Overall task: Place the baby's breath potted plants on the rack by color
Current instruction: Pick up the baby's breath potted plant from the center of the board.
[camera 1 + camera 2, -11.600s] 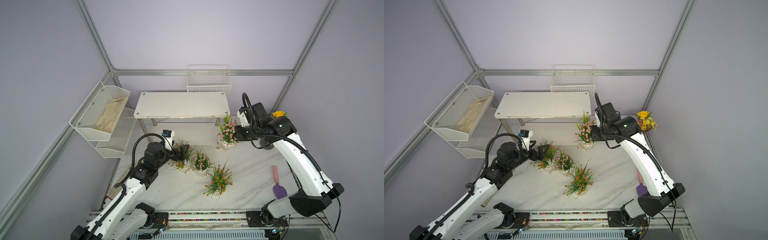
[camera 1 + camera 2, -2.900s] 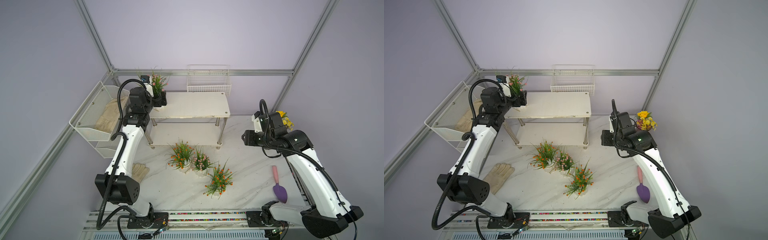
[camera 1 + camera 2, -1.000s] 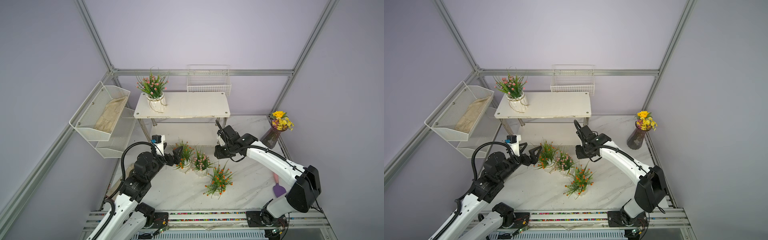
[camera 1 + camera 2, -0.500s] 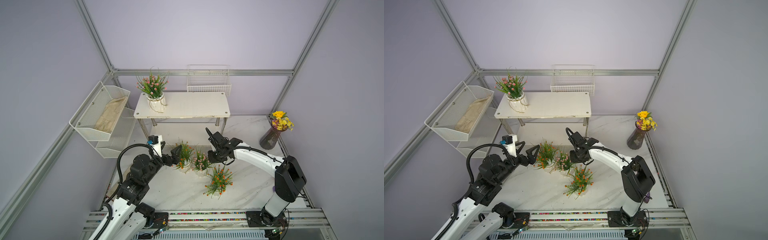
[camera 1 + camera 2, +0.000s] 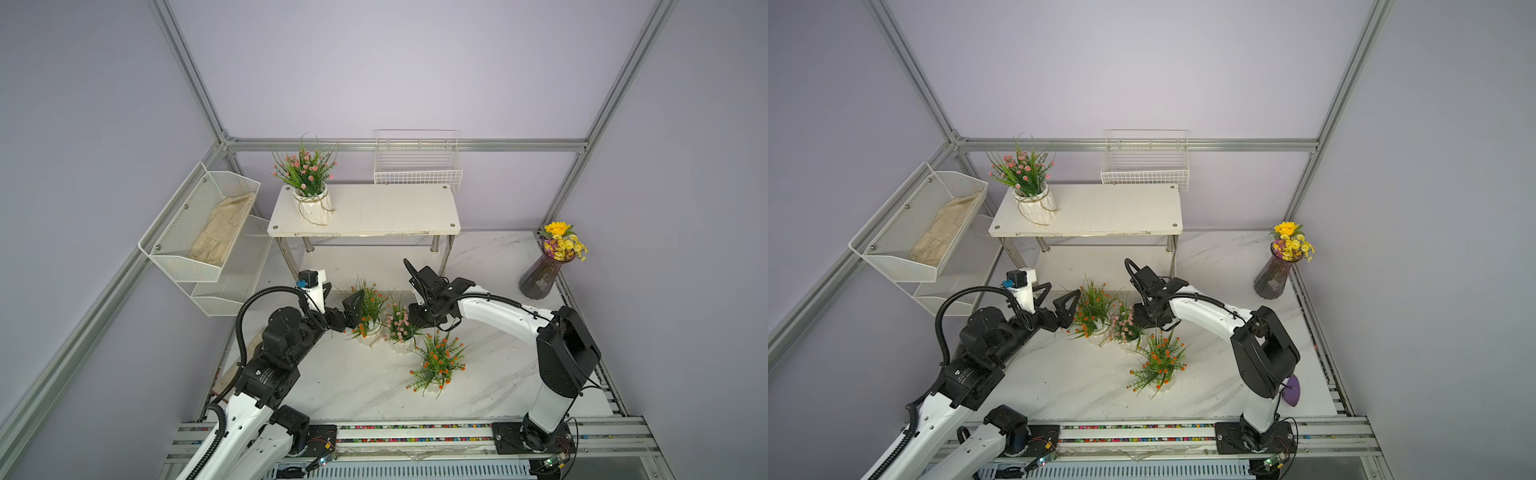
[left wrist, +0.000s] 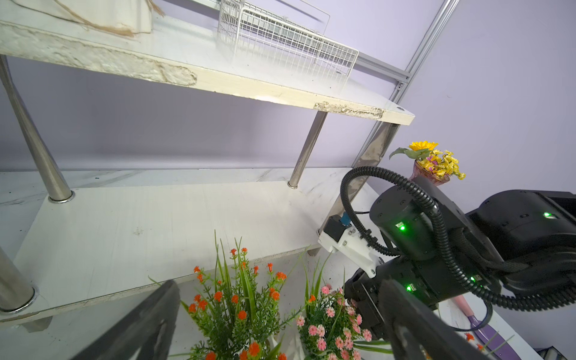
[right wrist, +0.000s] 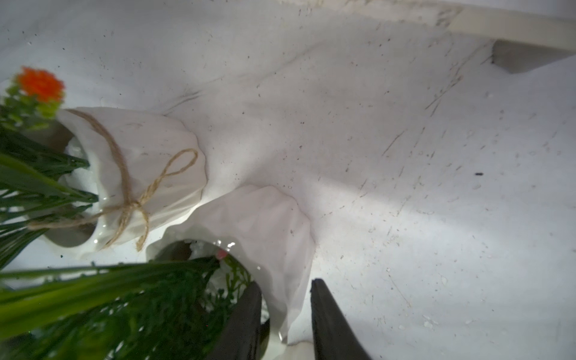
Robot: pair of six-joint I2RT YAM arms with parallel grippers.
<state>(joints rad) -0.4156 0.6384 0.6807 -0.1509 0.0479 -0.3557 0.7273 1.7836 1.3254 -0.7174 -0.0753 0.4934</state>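
When scanning from 6 o'clock outward, meet first an orange-blossomed plant in a white ribbed pot [image 5: 436,365], untouched. Just beyond, at its 11 o'clock, find the pink-blossomed plant in a white ribbed ceramic pot [image 5: 400,328] on the marble-patterned tabletop [image 5: 353,386], seemingly touching a twine-tied orange-blossomed potted plant [image 5: 368,318] at 9 o'clock.

Step in hand: picking up that pink one.

Right gripper [image 7: 286,286]: narrowed astride the pot's wall, one finger inside the rim, one outside; impossible to tell whether truly clamped.

Left gripper [image 5: 1054,297]: spread wide, empty, at 9 o'clock of the twine-tied pot.

Farthest, at 12 o'clock: white two-tier rack with chrome legs [image 5: 374,208], another pink-blossomed plant [image 5: 307,178] at its top board's 9 o'clock end.

Next, probably: firm the pinch, lift clear of neighbours, set beside the pink twin.
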